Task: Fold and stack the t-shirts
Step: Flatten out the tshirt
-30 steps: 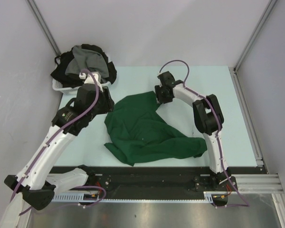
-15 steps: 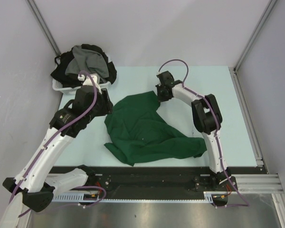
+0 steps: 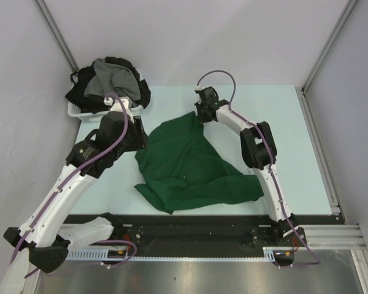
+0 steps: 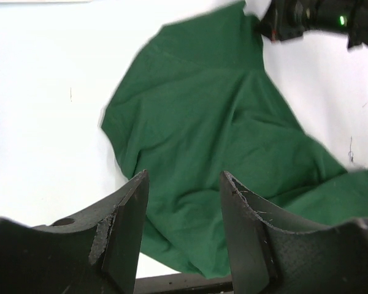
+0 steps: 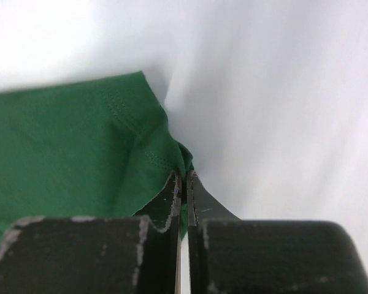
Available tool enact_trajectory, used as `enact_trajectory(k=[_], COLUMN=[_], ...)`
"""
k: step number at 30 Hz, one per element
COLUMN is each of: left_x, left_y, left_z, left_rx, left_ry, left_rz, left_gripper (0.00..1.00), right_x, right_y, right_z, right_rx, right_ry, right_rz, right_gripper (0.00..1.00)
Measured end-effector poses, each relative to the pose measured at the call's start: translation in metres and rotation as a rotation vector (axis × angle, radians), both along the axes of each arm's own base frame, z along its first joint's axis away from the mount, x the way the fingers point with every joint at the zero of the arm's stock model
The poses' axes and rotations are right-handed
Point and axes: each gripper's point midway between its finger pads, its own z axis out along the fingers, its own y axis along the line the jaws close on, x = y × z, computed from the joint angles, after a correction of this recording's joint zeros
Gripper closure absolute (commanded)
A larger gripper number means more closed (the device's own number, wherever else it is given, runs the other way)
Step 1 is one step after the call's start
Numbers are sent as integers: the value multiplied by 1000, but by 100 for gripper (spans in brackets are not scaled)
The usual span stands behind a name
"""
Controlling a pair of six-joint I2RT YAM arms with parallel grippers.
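Observation:
A dark green t-shirt (image 3: 187, 162) lies crumpled and spread across the middle of the table. My right gripper (image 3: 198, 116) is shut on its far corner, and the pinched hem (image 5: 181, 160) shows bunched between the tips of the right gripper (image 5: 184, 177). My left gripper (image 3: 138, 139) hovers off the shirt's left edge. In the left wrist view the left gripper (image 4: 184, 184) is open with nothing between its fingers, the green t-shirt (image 4: 221, 135) below and beyond them. A grey t-shirt (image 3: 113, 76) and black t-shirts (image 3: 80, 92) are heaped in the basket.
The white plastic basket (image 3: 80, 114) stands at the table's far left corner, right behind the left arm. The pale table (image 3: 282, 122) runs to grey walls on both sides, with a black rail (image 3: 190, 223) along its near edge.
My right gripper closed on the shirt's far corner and drew it along the table toward the far side, stretching that corner to a point. The left arm shifted slightly.

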Motion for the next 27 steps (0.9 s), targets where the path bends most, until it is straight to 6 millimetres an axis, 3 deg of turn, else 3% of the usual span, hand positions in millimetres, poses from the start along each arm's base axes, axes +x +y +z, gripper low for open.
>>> enact_trajectory(k=[4, 8, 14, 20, 21, 22, 23, 25, 27], left_x=[-4, -7, -10, -12, -12, -12, -11, -10, -9], left_y=[-5, -10, -18, -19, -19, -20, -20, -22, -23], left_z=[-13, -26, -36, -45, -46, -46, -47, -47, -48], left_rx=[14, 33, 46, 59, 60, 60, 60, 59, 58], left_ry=[30, 63, 86, 105, 106, 107, 108, 108, 108], left_rz=[-24, -46, -72, -81, -82, -82, -84, -85, -87], left_gripper=[45, 45, 45, 45, 45, 45, 45, 45, 45], right_x=[36, 65, 91, 95, 94, 94, 92, 91, 91], right_y=[14, 36, 74, 107, 109, 111, 113, 114, 112], right_z=[6, 28, 78, 125, 128, 130, 129, 123, 112], right_rx=[46, 140, 306, 445, 454, 463, 467, 467, 452], right_ry=[-78, -184, -366, -496, -503, -506, -503, -494, -476], right_rz=[-6, 10, 88, 174, 180, 184, 186, 180, 174], right_gripper=[100, 100, 100, 99, 90, 71, 61, 47, 42])
